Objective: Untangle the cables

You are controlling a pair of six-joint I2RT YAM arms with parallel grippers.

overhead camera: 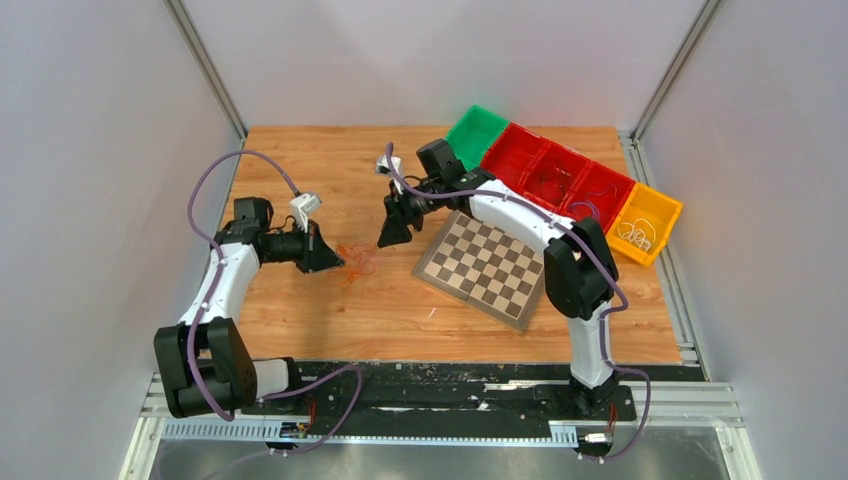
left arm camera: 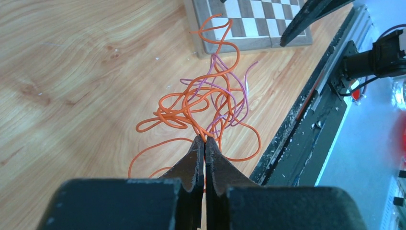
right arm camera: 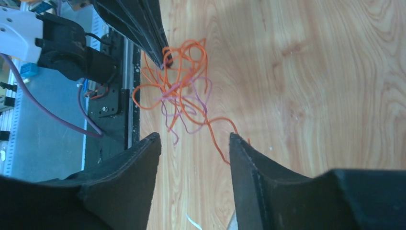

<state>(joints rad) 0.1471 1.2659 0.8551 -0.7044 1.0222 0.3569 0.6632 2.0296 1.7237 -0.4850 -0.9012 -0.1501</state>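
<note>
The cables (overhead camera: 359, 262) are a small loose tangle of thin orange wires with some purple strands, held up above the wooden table. They show large in the left wrist view (left arm camera: 206, 103) and in the right wrist view (right arm camera: 181, 91). My left gripper (overhead camera: 338, 262) (left arm camera: 205, 140) is shut on orange strands at the tangle's near edge. My right gripper (overhead camera: 392, 236) (right arm camera: 194, 139) is open and empty, a little above and to the right of the tangle, with an orange end running past its right finger.
An open chessboard (overhead camera: 484, 267) lies right of the tangle. A row of bins stands at the back right: green (overhead camera: 476, 135), red (overhead camera: 555, 175), yellow (overhead camera: 645, 224). The table's black front rail (overhead camera: 450, 375) is well away from the tangle.
</note>
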